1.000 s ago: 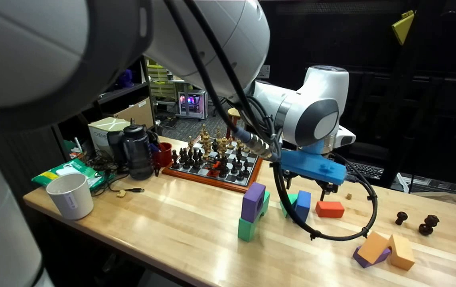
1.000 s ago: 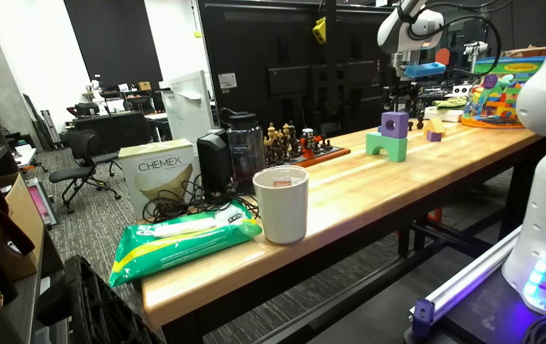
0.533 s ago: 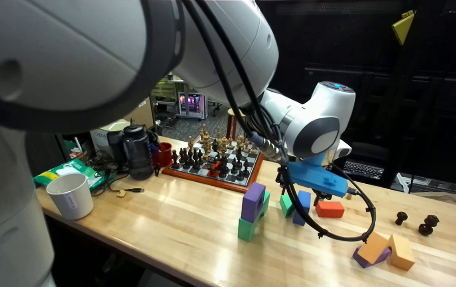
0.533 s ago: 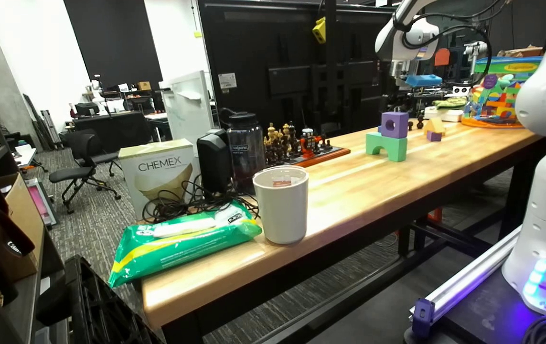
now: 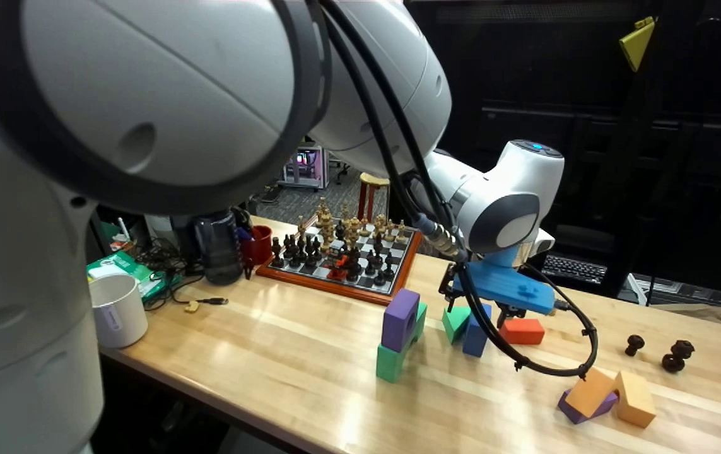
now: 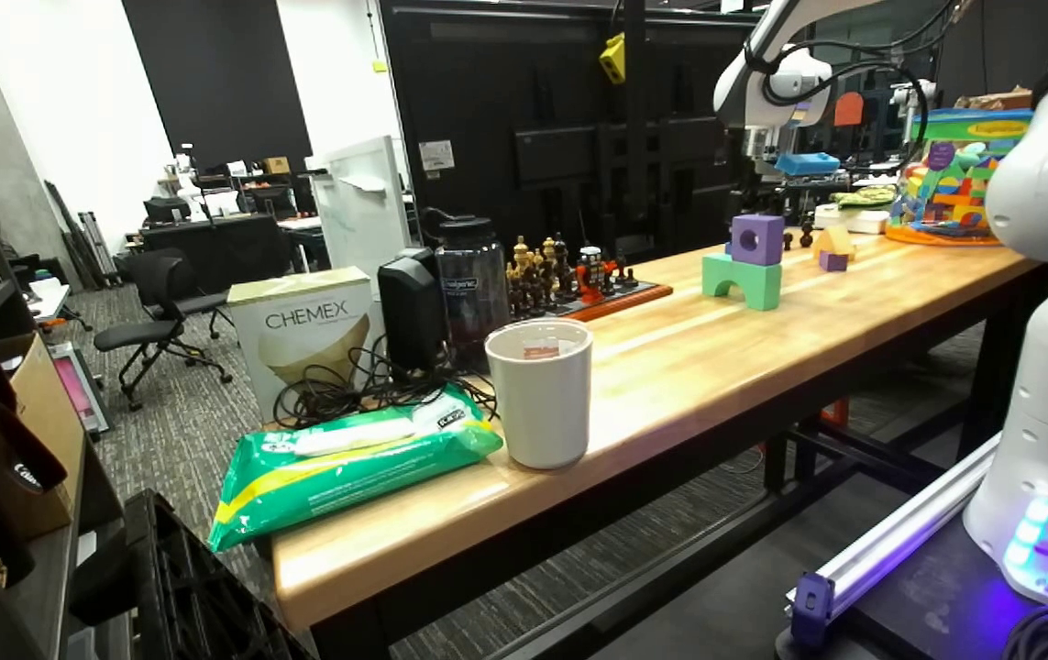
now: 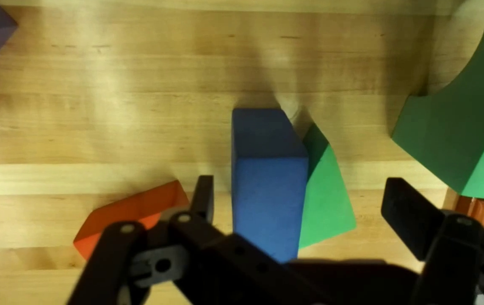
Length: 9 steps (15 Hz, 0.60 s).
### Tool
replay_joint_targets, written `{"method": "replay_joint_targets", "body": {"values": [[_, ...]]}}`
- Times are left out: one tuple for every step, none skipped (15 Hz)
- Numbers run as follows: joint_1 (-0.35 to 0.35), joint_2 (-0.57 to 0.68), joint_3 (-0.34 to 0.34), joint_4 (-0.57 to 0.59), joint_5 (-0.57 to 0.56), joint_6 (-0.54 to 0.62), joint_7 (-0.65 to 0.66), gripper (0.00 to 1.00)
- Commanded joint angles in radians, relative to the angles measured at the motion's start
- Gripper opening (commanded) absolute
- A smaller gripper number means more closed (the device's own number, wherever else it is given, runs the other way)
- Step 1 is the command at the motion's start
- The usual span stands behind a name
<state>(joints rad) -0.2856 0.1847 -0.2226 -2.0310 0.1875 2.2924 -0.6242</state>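
Note:
My gripper [image 7: 300,199] is open and empty. It points down above the table, its fingers on either side of a blue block [image 7: 269,199] and a green triangular block [image 7: 326,199], which sit side by side. Neither finger appears to touch them. In an exterior view, the gripper [image 5: 475,309] hovers just over the blue block [image 5: 476,337] and green triangle [image 5: 455,323]. A red block [image 7: 136,212] lies close beside the left finger in the wrist view; it also shows in an exterior view [image 5: 524,331].
A purple block [image 5: 400,320] stands on a green arch [image 5: 390,364] nearby. A chessboard [image 5: 335,290] with pieces lies behind. Orange blocks [image 5: 634,400] and a purple block [image 5: 587,408] sit nearer the edge, with dark chess pieces [image 5: 634,345] beyond. A white cup [image 6: 542,403] is at the left end.
The gripper has come down closer to the blue and green blocks, and the arm has swung lower with it. It stays open. The blocks have not moved.

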Motion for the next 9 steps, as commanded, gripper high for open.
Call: {"method": "replay_joint_targets", "body": {"values": [[-0.023,0.022,0.022,0.043,0.020,-0.031,-0.037,0.74],[-0.026,0.025,0.025,0.049,0.019,-0.032,-0.037,0.69],[-0.027,0.029,0.027,0.055,0.019,-0.033,-0.038,0.61],[-0.030,0.033,0.030,0.061,0.020,-0.037,-0.039,0.54],[-0.031,0.035,0.032,0.066,0.019,-0.041,-0.041,0.45],[-0.033,0.038,0.034,0.071,0.020,-0.045,-0.045,0.38],[-0.035,0.040,0.036,0.075,0.020,-0.047,-0.047,0.31],[-0.038,0.042,0.038,0.079,0.021,-0.049,-0.051,0.21],[-0.040,0.043,0.039,0.081,0.024,-0.051,-0.055,0.15]]}}
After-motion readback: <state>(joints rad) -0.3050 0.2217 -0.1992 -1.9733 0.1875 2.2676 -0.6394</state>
